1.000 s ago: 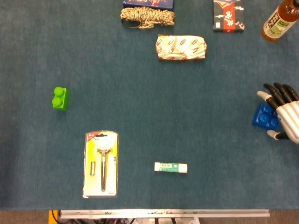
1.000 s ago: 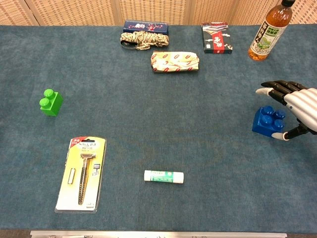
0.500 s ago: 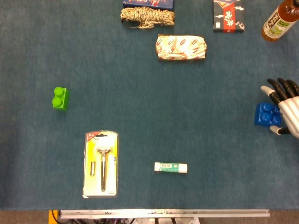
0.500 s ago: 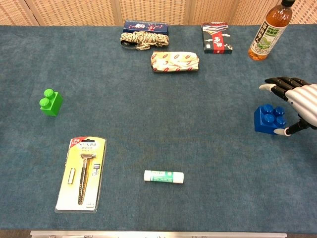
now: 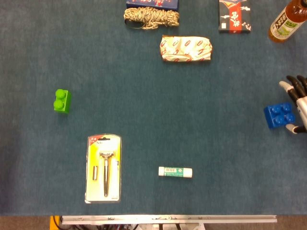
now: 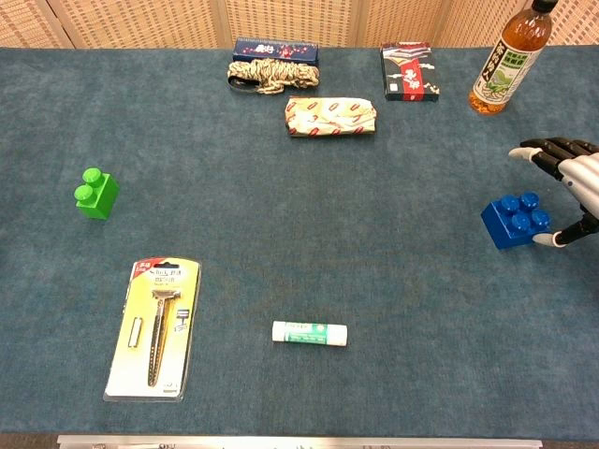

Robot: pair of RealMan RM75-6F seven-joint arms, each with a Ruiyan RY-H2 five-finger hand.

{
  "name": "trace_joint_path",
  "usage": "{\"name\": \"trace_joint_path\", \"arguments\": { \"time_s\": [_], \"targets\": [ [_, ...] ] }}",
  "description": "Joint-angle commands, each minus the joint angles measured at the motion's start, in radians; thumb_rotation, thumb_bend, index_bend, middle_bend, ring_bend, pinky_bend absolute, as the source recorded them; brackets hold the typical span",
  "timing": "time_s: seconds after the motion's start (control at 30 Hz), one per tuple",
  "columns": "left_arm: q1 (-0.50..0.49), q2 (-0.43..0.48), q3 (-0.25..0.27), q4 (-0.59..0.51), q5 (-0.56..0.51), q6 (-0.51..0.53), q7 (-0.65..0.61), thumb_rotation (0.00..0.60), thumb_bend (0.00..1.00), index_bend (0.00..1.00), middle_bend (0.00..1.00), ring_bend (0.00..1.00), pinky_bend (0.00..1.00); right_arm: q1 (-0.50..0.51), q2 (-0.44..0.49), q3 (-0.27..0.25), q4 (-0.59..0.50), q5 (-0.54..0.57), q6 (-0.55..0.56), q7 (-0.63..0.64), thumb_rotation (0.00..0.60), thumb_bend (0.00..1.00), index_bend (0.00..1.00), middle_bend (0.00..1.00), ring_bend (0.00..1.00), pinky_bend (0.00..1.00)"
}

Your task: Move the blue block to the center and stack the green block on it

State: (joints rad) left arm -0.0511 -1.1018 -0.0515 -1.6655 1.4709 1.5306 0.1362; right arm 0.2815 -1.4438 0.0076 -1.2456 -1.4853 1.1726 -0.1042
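Blue block [image 5: 280, 115]: sits on the tabletop [image 5: 144, 110] at the far right, well away from the center, lying slightly skewed with studs up.
Right hand [image 6: 573, 187]: only partly in frame at the right edge, fingers spread wide around the block's far side, one fingertip low beside the block's corner; it holds nothing.
Left hand: not visible in either view.
Green block [image 5: 62, 100]: far left, upright on the cloth, well apart from everything else.
Center: bare blue cloth between the wrapped packet [image 5: 186, 49] above and the small white tube [image 5: 175, 171] below, so there is a broad landing zone.
Risk one: the hand grazes the block without enclosing it and nudges it further right, towards the tabletop's edge, which lies out of frame.
Risk two: the skewed block meets the fingers corner-first and twists or tips as they close.
Risk three: a tilted blue block set down at center would make the green block's studs hard to seat.
Open room: the path from the block to the center is free of objects; the bottle [image 6: 509, 58] and dark box [image 6: 409, 71] stand well back.
Left-side route: the razor pack [image 5: 103, 168] lies below the green block, near but not in the way.
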Motion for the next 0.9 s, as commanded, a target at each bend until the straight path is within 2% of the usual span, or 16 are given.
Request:
{"name": "trace_joint_path", "arguments": {
  "time_s": [0.03,0.23,0.5,0.9],
  "targets": [
    [0.0,0.0,0.0,0.0,0.002,0.001,0.0,0.6,0.25,0.42,0.47,0.3,0.47,0.006,0.019,-0.004,-0.024,0.01,-0.024,0.013,0.6,0.0,0.11,0.07,0.0,0.1],
    [0.001,0.001,0.0,-0.002,0.004,0.004,-0.002,0.6,0.25,0.42,0.47,0.3,0.47,0.015,0.034,-0.001,-0.044,0.036,-0.056,0.018,0.6,0.0,0.16,0.07,0.0,0.1],
    [0.001,0.0,0.001,-0.001,0.005,0.002,-0.002,0.6,0.25,0.42,0.47,0.3,0.47,0.022,0.036,0.004,-0.047,0.07,-0.091,0.031,0.6,0.03,0.28,0.07,0.0,0.1],
    [0.001,0.001,0.001,-0.002,0.006,0.002,-0.002,0.6,0.25,0.42,0.46,0.3,0.47,0.039,0.022,0.012,-0.035,0.107,-0.137,0.04,0.6,0.06,0.33,0.07,0.0,0.1]
  ]
}}
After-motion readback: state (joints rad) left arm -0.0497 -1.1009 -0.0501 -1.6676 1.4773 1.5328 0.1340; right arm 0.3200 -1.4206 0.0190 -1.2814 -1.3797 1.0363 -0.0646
